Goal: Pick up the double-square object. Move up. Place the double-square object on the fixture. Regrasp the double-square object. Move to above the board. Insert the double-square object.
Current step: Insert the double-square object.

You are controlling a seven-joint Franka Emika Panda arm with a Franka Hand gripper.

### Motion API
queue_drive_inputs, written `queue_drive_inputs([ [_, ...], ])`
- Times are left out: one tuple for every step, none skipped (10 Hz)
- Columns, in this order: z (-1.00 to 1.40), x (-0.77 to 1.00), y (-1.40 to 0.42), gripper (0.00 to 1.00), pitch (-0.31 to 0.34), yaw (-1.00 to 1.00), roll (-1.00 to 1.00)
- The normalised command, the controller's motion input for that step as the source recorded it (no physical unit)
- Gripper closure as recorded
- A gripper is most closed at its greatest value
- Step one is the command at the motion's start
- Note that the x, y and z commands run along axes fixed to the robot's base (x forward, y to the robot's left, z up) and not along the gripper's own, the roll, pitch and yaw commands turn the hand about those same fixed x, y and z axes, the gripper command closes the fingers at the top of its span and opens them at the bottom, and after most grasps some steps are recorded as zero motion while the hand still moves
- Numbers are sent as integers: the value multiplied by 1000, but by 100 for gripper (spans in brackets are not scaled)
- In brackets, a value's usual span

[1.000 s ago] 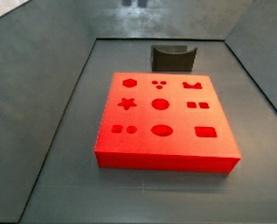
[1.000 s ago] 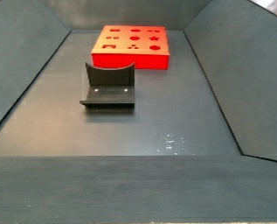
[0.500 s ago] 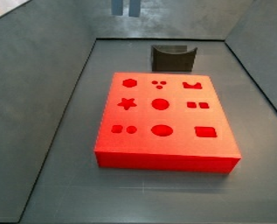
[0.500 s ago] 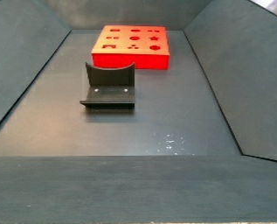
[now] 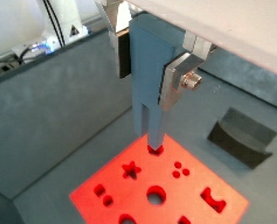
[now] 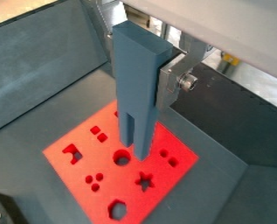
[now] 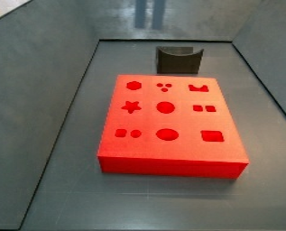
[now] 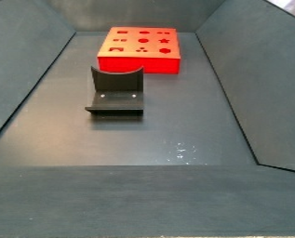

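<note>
My gripper [image 5: 152, 66] is shut on the double-square object [image 5: 152, 79], a pale blue-grey bar that hangs upright from the jaws with its slotted lower end pointing down. It also shows in a wrist view [image 6: 137, 87], gripped by my gripper [image 6: 147, 74]. In both wrist views the bar hangs high above the board [image 5: 185, 188], an orange-red slab with darker cut-outs [image 6: 96, 159]. In a side view only the bar's lower end [image 7: 146, 11] shows at the top edge, beyond the board [image 7: 145, 122]. The board also shows in a side view [image 8: 140, 64], where the gripper is out of view.
The dark fixture [image 7: 179, 60] stands empty on the grey floor just beyond the board's far edge. It also shows in a side view [image 8: 114, 90] and a wrist view [image 5: 243, 136]. Sloping grey tray walls [image 8: 25, 84] close in the floor on all sides.
The bar's lower end has come further down into the top of a side view and shifted slightly right. The board and the fixture have not moved.
</note>
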Motion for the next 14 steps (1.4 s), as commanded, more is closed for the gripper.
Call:
queue_drive_inputs([
  [-274,1000,-120,100,0,3,-101],
  [-189,1000,-180,100,0,0,0],
  [-163,1000,-189,100,0,0,0],
  [-149,1000,-163,100,0,0,0],
  [-111,1000,-80,100,0,26,0],
  [-11,1000,0,100,3,69,31],
  [-11,1000,0,100,10,71,41],
  [0,1000,0,100,1,60,41],
  [-3,1000,0,100,9,51,66],
  [-140,1000,14,100,67,49,120],
  [-374,1000,0,100,157,74,161],
  [-360,1000,0,100,134,14,170],
  [-289,1000,0,100,99,0,137],
  [-231,1000,-29,100,60,0,101],
])
